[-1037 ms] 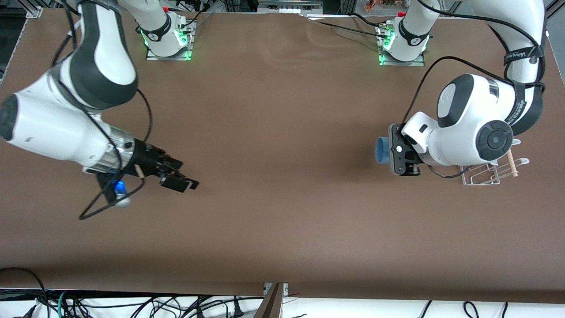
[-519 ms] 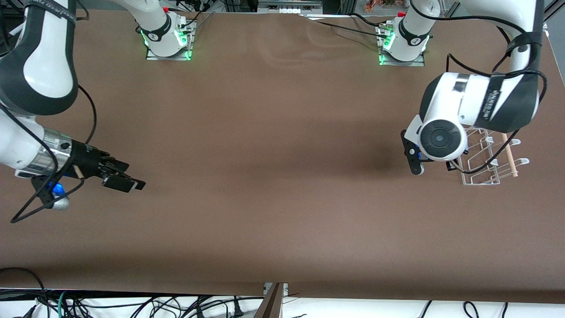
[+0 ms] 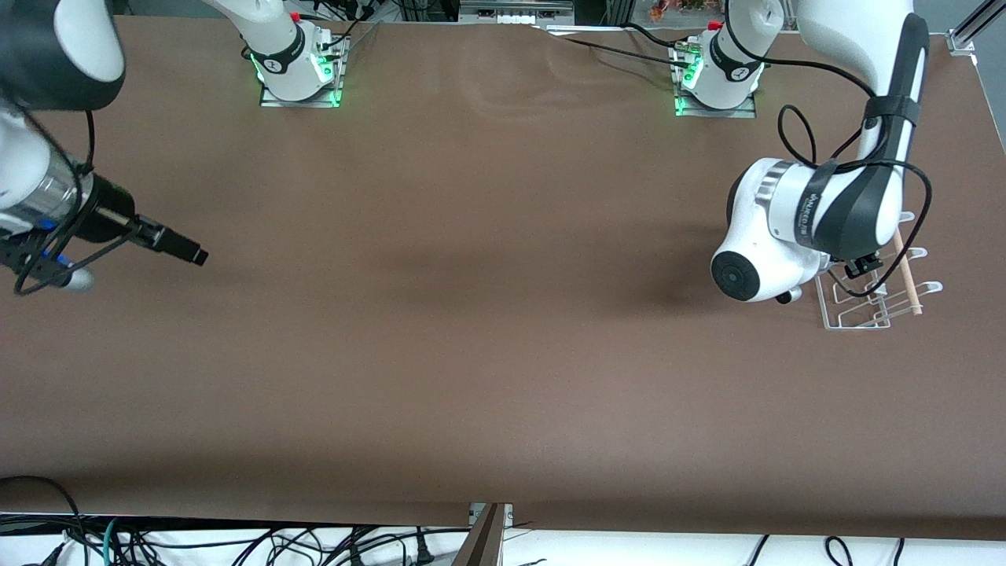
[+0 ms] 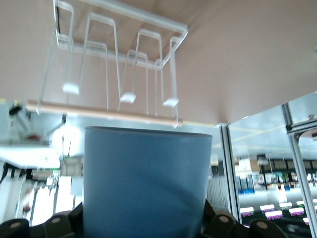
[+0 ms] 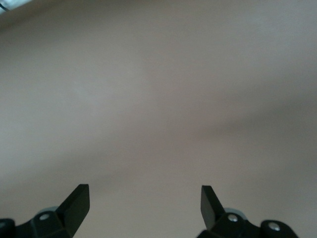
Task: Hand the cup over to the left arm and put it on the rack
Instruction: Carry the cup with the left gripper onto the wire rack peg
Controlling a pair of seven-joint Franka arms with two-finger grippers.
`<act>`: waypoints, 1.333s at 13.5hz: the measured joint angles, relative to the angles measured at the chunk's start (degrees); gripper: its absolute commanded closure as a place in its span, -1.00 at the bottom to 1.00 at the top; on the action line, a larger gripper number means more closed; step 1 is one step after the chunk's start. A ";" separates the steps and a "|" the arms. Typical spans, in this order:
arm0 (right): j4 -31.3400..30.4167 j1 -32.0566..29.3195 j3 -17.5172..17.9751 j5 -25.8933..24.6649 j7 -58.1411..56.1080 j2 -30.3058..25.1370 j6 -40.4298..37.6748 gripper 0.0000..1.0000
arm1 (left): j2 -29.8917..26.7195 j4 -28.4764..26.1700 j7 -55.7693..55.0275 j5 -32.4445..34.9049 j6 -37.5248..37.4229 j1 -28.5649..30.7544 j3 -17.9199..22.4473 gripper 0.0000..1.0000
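Blue plain cup (image 4: 147,181) sits gripped between the left hand (image 4: 143,225) fingers, over the rack (image 3: 872,287); right hand (image 5: 143,206) is open, empty.

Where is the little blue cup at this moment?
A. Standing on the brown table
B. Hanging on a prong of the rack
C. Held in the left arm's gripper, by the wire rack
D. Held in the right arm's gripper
C: the left wrist view shows the cup clamped in the left gripper, the rack just past it.
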 measured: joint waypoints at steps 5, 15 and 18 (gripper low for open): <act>-4.38 -10.74 10.14 -10.15 -10.48 -2.54 0.12 -0.98 | -7.02 -22.17 -14.04 12.00 9.12 0.82 0.07 1.00; -2.74 -15.93 12.29 -9.33 -20.15 -1.85 -1.69 -0.98 | -9.00 -34.29 -25.91 18.85 15.30 4.43 0.11 1.00; -2.73 -15.96 12.28 -9.31 -20.36 -1.85 -2.26 -0.98 | -9.06 -34.45 -25.91 18.86 16.60 5.00 0.11 1.00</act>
